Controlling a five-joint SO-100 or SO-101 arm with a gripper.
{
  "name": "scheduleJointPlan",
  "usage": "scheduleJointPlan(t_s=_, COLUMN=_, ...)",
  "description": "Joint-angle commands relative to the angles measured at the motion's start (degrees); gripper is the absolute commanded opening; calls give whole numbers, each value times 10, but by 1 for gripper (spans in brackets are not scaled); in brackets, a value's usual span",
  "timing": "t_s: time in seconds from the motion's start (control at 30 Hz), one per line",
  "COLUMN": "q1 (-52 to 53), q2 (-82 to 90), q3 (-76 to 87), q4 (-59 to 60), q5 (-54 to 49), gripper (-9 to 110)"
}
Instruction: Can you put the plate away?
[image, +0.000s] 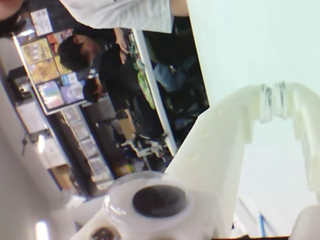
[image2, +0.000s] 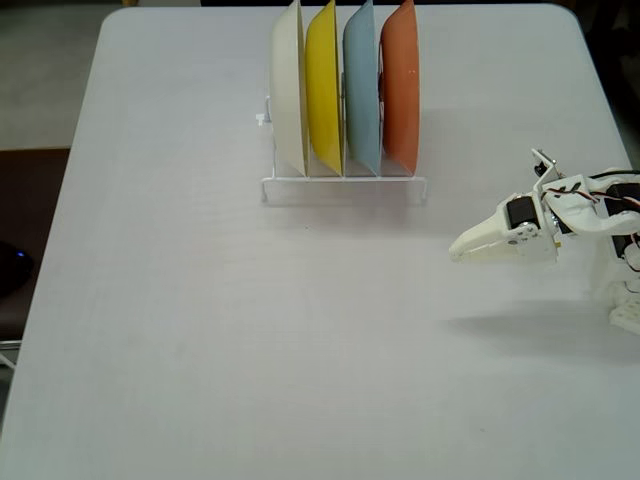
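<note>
The orange-red plate (image2: 400, 85) stands on edge in the rightmost slot of the white rack (image2: 343, 187) in the fixed view, next to a light blue plate (image2: 361, 88). My white gripper (image2: 458, 250) hangs above the table to the right of the rack and well below the plate, pointing left, apart from everything. In the wrist view the gripper (image: 273, 102) has its fingertips touching, with nothing between them. The plate is out of the wrist view.
A yellow plate (image2: 322, 85) and a cream plate (image2: 289, 88) fill the rack's left slots. The white table (image2: 250, 340) stretches left and forward. The wrist view shows people and shelves beyond the table's edge.
</note>
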Motion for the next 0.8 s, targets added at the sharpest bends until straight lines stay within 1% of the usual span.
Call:
scheduleJointPlan(t_s=0.0, q1=6, q2=44, q3=5, q4=5, q5=-1, gripper=0)
scheduleJointPlan(t_s=0.3, q1=32, q2=67, q3=26, q4=40, q5=-2, gripper=0)
scheduleJointPlan(t_s=0.5, q1=35, q2=67, q3=51, q4=42, q5=4, gripper=0)
scheduleJointPlan(t_s=0.77, q1=35, q2=68, q3=55, q4=76, q5=-4, gripper=0)
